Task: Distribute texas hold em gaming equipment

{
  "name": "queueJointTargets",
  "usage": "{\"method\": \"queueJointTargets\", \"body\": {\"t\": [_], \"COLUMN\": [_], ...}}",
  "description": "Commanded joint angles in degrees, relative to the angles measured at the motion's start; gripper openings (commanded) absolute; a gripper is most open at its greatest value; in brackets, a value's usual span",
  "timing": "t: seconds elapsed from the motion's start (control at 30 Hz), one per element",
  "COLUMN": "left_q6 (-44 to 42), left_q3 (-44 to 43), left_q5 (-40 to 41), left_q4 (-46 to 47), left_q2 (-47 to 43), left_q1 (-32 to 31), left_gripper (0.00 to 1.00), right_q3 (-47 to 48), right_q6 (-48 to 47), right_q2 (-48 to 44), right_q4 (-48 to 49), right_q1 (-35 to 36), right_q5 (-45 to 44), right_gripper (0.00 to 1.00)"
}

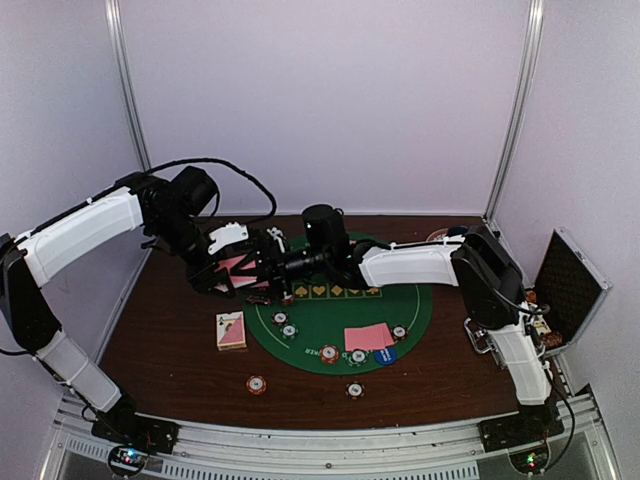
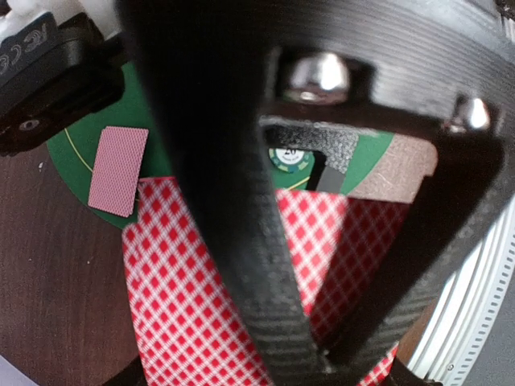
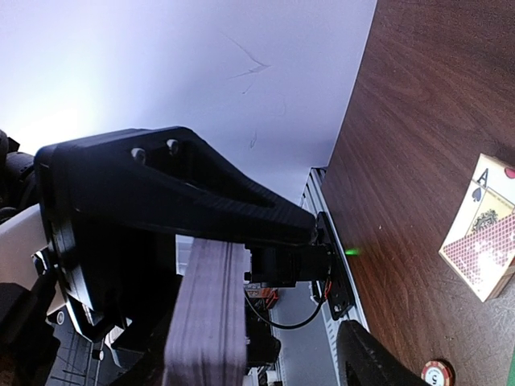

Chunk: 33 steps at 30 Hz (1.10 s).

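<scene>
Chips nearest the arm bases: one orange-red striped round poker chip (image 1: 257, 384) and one green-and-white striped chip (image 1: 355, 389) are seen on the dark brown wooden table (image 1: 170, 350), well nearward of left gripper (image 1: 240, 275) and right gripper (image 1: 268, 272).

Round green felt mat (image 1: 330, 300) is spread under the tips and out to their right. On it, nearward-right of the tips:
- two overlapping pink-backed cards (image 1: 368, 337)
- round blue button (image 1: 384, 353), just beside the cards' near corner
- a second orange-red chip (image 1: 329, 353)
- a few green striped chips, scattered around

Card pack with an ace-of-spades face (image 1: 231, 330) is laid on the wood just off the mat's left edge, nearward of the left gripper.

Left gripper is clamped on a red-checked deck of playing cards (image 1: 234, 265), held off the table over the mat's far-left edge. The left wrist view is mostly filled by the checked back under the fingers.

Right gripper is positioned tip-to-tip with it from the right. Its fingers are spread, and the deck's edge is seen between them, reaching right up to the one visible finger (image 3: 378, 358). Contact on the other side cannot be told.

Silver-edged black case (image 1: 570, 285) is stood open well to the right of the right gripper.
</scene>
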<state>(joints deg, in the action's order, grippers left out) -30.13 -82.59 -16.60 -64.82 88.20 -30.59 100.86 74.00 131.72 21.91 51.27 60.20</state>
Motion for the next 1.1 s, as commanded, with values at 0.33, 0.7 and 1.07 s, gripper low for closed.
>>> {"method": "queueJointTargets", "body": {"t": [0.33,0.7,1.07], "left_q6": [-0.4,-0.4,-0.3], "left_q3": [-1.8,-1.3,-1.2], "left_q5": [-0.7,0.0,0.0], "left_q4": [0.2,0.3,0.2], "left_q2": [-0.3,-0.2,-0.5], "left_q1": [0.3,0.3,0.3], "left_gripper": [0.0,0.0,0.0], "right_q3": [-7.4,-9.3,-11.4], "right_q6": [-6.3,-4.6,-3.9], "right_q2": [-6.6,-11.3,-13.1], "right_q4": [-4.8,-2.1,-1.4], "right_q1": [-2.7,-2.9,-3.3], "right_q5": [-1.3,-0.6,-0.2], "right_gripper": [0.56,0.47,0.33]}}
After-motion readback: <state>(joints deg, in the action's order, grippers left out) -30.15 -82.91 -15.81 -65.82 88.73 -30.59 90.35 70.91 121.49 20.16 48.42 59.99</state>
